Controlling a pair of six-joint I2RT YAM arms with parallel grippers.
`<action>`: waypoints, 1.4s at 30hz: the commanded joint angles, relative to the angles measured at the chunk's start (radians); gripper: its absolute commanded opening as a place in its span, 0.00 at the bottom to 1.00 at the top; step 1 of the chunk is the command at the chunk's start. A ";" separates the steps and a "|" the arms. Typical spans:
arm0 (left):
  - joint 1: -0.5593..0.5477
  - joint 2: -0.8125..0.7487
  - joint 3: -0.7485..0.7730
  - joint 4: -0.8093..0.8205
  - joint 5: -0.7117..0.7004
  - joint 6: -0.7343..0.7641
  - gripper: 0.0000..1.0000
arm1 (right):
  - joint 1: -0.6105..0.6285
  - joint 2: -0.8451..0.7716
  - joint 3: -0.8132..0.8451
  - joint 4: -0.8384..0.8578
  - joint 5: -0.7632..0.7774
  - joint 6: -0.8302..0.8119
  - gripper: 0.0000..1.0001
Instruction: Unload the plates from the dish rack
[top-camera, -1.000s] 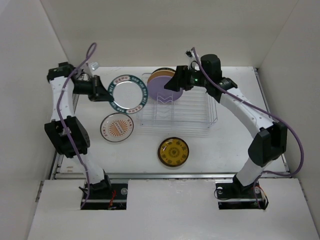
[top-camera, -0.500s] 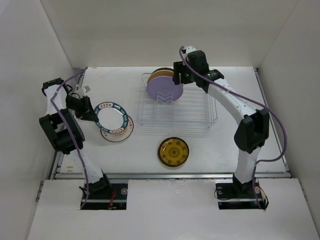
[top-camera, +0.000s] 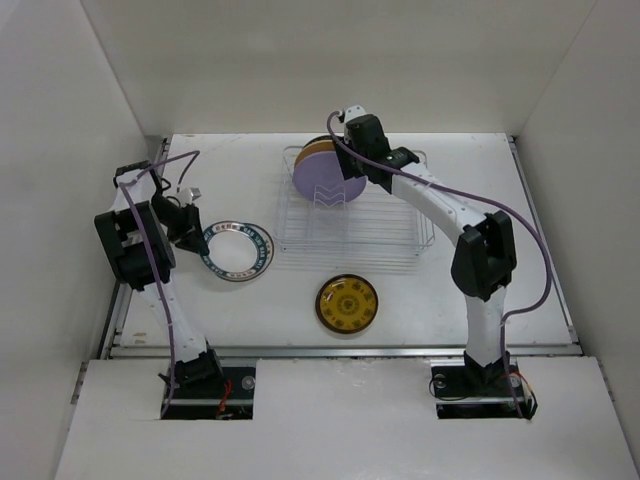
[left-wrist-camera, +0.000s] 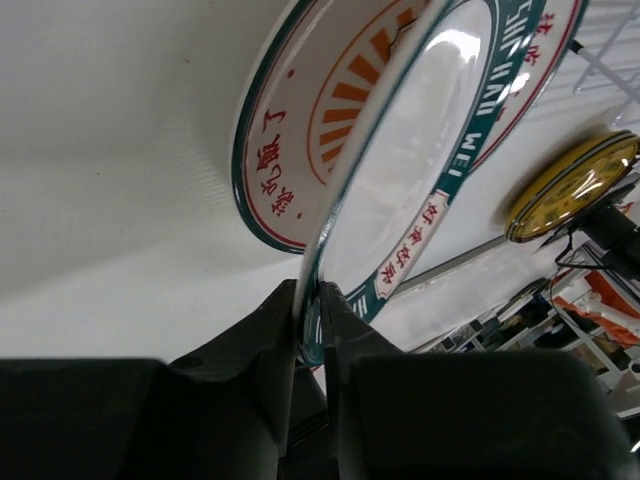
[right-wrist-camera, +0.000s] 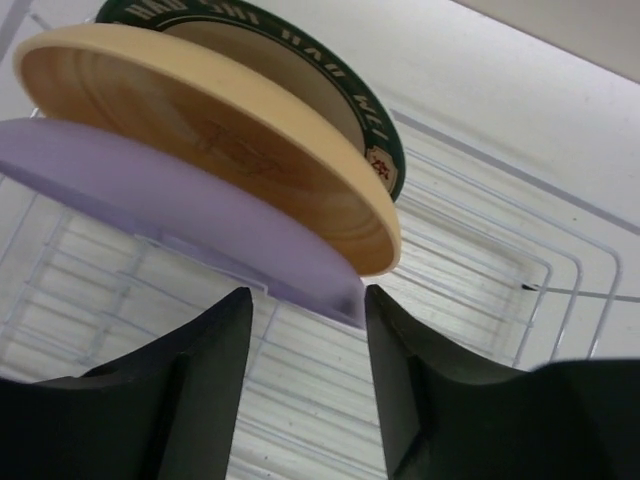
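Plates are split between rack and table. Three stand on edge at the far-left end of the white wire dish rack (top-camera: 400, 215): a round lilac plate (right-wrist-camera: 140, 185) in front, a plain tan plate (right-wrist-camera: 230, 150) just behind it, and a white plate with a dark green lettered rim (right-wrist-camera: 300, 65) at the back. On the white table (top-camera: 450, 300), a dark brown plate with a yellow pattern (top-camera: 347, 304) lies flat in front of the rack. To the rack's left, a white teal-rimmed plate (left-wrist-camera: 420, 150) sits tilted over a white plate with an orange sunburst (left-wrist-camera: 340, 100).

The right gripper (right-wrist-camera: 305, 345) stands apart, one finger on each side of the lilac plate's near edge, with a gap showing on only one side. The left gripper (left-wrist-camera: 310, 335) is pinched on the rim of the teal-rimmed plate.

The likeliest trouble is on the right. The tan plate leans close behind the lilac one, so the rear finger could catch it on closing and tip it or drag it along. A lift that is not straight could snag the divider prongs and shift the rack. On the left, letting go while the plate is tilted could make it drop and slide off the sunburst plate.
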 joint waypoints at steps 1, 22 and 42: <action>-0.017 -0.009 -0.001 -0.030 -0.034 -0.005 0.14 | 0.007 0.018 0.054 0.084 0.116 -0.027 0.53; -0.047 -0.043 0.017 -0.039 -0.097 0.004 0.56 | 0.053 -0.046 0.025 0.140 0.185 -0.117 0.00; -0.185 -0.244 0.145 -0.046 -0.152 0.035 0.56 | -0.187 -0.422 -0.205 -0.076 0.216 0.588 0.00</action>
